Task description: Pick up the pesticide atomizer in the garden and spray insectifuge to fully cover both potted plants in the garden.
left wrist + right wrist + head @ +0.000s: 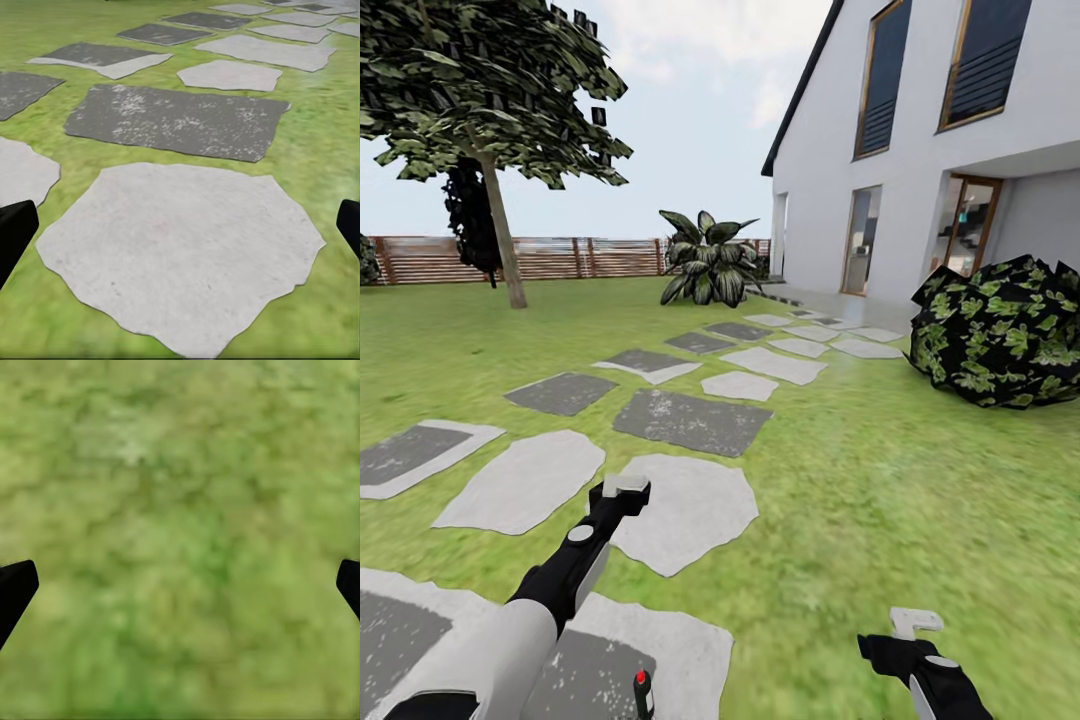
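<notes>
- Black-tipped fingers of my left gripper (180, 225) sit spread wide at the wrist picture's edges, with nothing between them, above a pale stepping stone (180, 255).
- My right gripper (180, 581) is likewise spread apart and empty, over bare lawn (180, 510).
- From the head camera, my left gripper (622, 488) reaches forward over the stone path; my right gripper (912, 625) hangs low at near right.
- At the near edge, beside my left arm, a small dark object with a red dot (642, 690) pokes up; it may be the pesticide atomizer, though too little shows to be sure.
- Far ahead, a leafy rosette (707, 258) stands by the house (920, 150); I judge it one potted plant.
- Risk: driving on could knock or pass the near object.
</notes>
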